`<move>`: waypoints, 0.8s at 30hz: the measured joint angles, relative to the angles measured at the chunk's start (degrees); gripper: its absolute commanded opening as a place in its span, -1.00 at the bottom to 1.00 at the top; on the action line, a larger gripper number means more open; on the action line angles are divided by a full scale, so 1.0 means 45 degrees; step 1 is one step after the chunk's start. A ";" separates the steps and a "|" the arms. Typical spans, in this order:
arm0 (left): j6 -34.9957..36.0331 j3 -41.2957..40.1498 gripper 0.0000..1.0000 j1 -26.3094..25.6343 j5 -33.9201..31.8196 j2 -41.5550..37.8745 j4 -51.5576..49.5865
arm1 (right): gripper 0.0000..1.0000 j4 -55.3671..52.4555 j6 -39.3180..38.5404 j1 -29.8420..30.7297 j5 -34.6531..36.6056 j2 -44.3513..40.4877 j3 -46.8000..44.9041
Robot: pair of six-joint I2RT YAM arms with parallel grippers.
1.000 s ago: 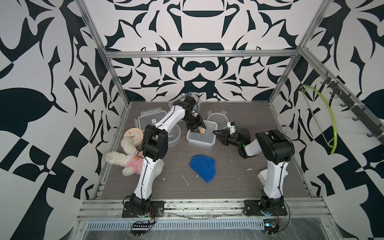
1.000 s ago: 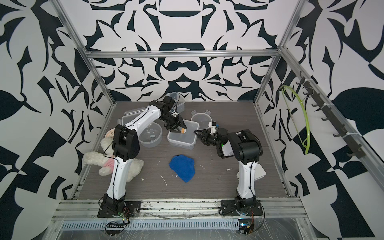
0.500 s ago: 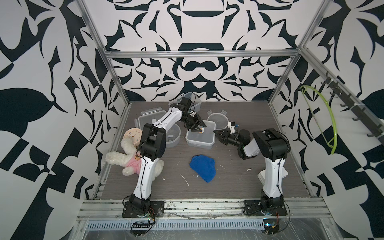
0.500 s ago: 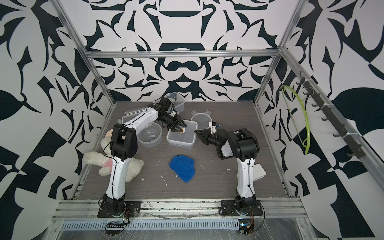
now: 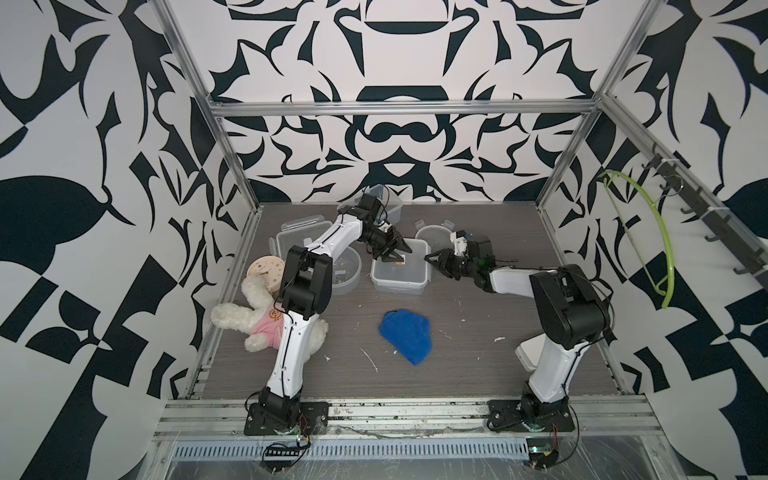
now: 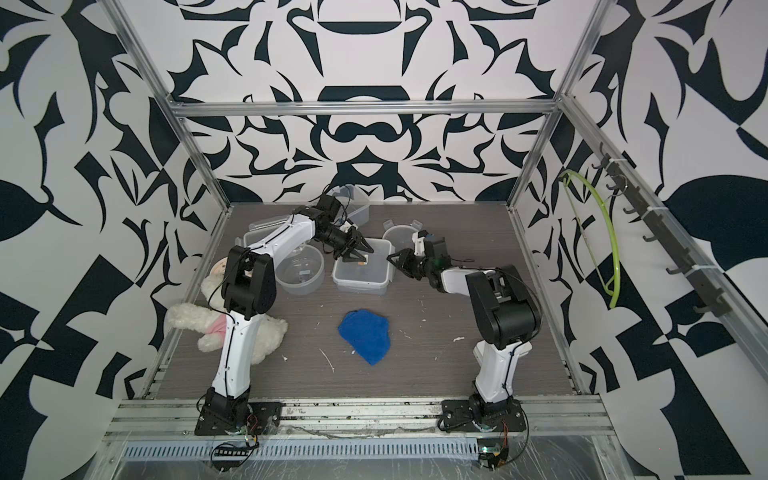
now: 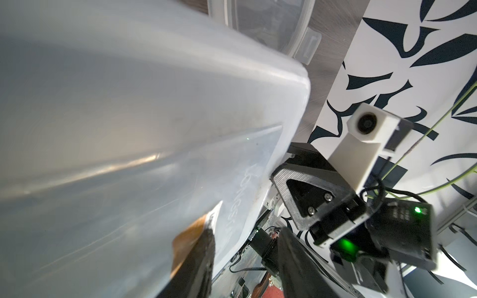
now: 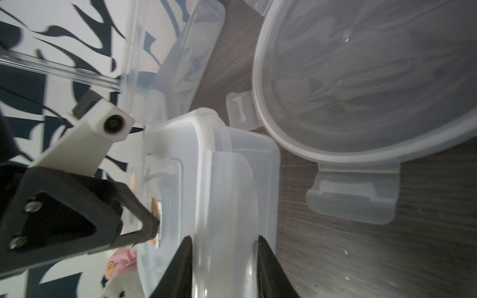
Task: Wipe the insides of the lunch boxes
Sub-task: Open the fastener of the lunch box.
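The rectangular lunch box (image 5: 401, 274) stands mid-table with its lid on and an orange sticker (image 5: 399, 262) on top. My left gripper (image 5: 395, 258) hovers open over it, one fingertip (image 7: 204, 240) resting on the sticker, the other also over the box's lid. My right gripper (image 8: 224, 240) is shut on the right end of that box (image 8: 219, 180); in a top view the right gripper (image 5: 432, 262) sits at the box's side. The round lunch box (image 5: 343, 272) stands open to the left. The square lunch box (image 5: 386, 205) lies tilted at the back wall.
A round lid (image 5: 432, 235) lies behind the right gripper, a rectangular lid (image 5: 299, 232) at the back left. A blue cloth (image 5: 407, 332) lies mid-table in front. A plush toy (image 5: 257, 324) and a beige clock (image 5: 266, 270) sit at the left edge. A green hanger (image 5: 648, 232) hangs on the right wall.
The right gripper's jaws have narrowed onto the box's right end. The left arm has shifted slightly over the box, its fingers staying at the sticker.
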 measured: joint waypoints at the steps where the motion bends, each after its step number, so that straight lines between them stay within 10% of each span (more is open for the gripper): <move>1: 0.0015 0.0005 -0.10 -0.0049 0.0102 0.0034 0.0073 | -1.00 -0.0879 -0.0389 0.0170 0.0471 -0.0058 0.0418; 6: 0.0063 0.0097 -0.10 -0.0267 0.0282 0.0165 0.0253 | -1.00 -0.3167 -0.1540 0.0583 0.1836 -0.0189 0.1496; 8: 0.0078 0.0189 -0.10 -0.0267 0.0330 0.0219 0.0248 | -0.15 -0.3541 -0.1734 0.0627 0.2006 -0.0223 0.1617; 11: 0.0112 0.0393 -0.11 -0.0267 0.0393 0.0267 0.0068 | 0.19 -0.4099 -0.2297 0.0670 0.2084 -0.0525 0.1540; 24: 0.0675 0.4551 0.10 0.0767 -0.2516 -0.0097 -0.2982 | 0.26 -0.8257 -0.4226 0.0957 0.3045 -0.2443 0.3201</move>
